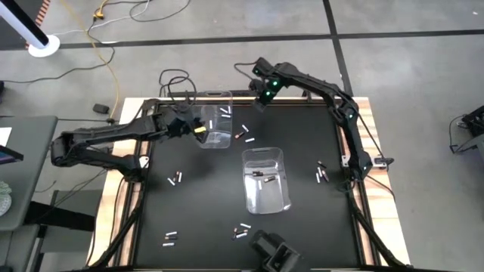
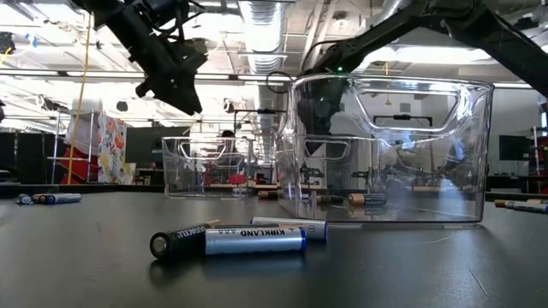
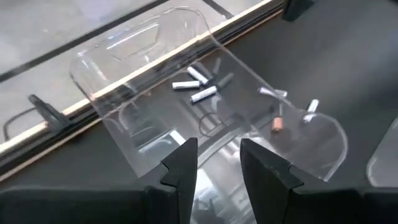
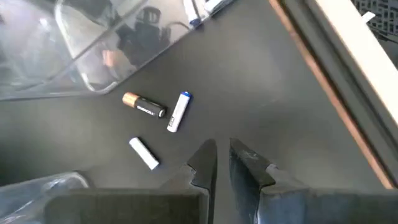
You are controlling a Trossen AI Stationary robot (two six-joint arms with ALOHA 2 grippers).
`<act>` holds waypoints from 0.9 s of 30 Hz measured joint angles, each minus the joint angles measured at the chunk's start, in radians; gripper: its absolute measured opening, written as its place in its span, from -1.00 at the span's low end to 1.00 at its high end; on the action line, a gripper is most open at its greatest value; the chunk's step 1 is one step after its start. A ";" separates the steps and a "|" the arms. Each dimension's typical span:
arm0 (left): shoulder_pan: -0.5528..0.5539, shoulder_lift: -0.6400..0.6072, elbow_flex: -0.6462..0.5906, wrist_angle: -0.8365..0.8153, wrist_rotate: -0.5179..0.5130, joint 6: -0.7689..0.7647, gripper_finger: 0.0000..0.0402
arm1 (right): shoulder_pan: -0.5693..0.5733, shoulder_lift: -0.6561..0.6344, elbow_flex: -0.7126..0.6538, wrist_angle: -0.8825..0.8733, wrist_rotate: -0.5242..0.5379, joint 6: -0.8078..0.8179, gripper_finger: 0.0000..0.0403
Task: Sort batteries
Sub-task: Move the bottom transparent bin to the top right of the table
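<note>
1. Dark fingers of the left gripper [image 3: 214, 163] stand a little apart with only air between them; it holds nothing and hangs over the near rim of the far bin [image 1: 214, 121].
2. The left arm [image 1: 106, 137] comes in from the table's left edge, stretched low and almost level to the right, its wrist tipped down toward that bin.
3. The right gripper [image 4: 221, 158] has its fingers nearly together, a thin gap left, and grips nothing. It hangs above the mat [image 1: 295, 136] near the table's far edge, just right of the far bin.
4. The right arm [image 1: 344, 113] rises from its base at the right edge, elbow bent, forearm reaching left along the far side.
5. Inside the far bin lie several pale batteries [image 3: 194, 84], bunched toward its far end.
6. On the mat just right of that bin lie three loose batteries [image 4: 178, 112]: a dark one with a copper end, a white one with a blue tip beside it, and a plain white one a little apart.
7. The near bin [image 1: 266, 180] sits at the table's middle with a few batteries in it.
8. More batteries are scattered on the mat: three on the left [image 1: 175, 179], a group by the right edge [image 1: 321, 172], three at the near left [image 1: 169, 239] and a cluster at the near middle [image 1: 240, 230].
9. In the low view that cluster shows closest: a dark battery and a silver one marked Kirkland [image 2: 255, 239], lying side by side and touching.
</note>
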 joint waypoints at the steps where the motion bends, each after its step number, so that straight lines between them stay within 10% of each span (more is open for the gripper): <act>1: 0.006 -0.010 0.000 -0.015 0.000 0.013 -0.42 | 0.015 0.002 0.000 0.005 0.025 0.000 -0.70; 15: 0.053 -0.167 0.000 -0.135 0.001 0.091 -0.42 | 0.179 -0.002 0.000 0.132 0.211 0.028 -0.67; 27: 0.052 -0.230 0.000 -0.203 0.002 0.092 -0.42 | 0.179 -0.002 0.000 0.153 0.217 0.069 -0.18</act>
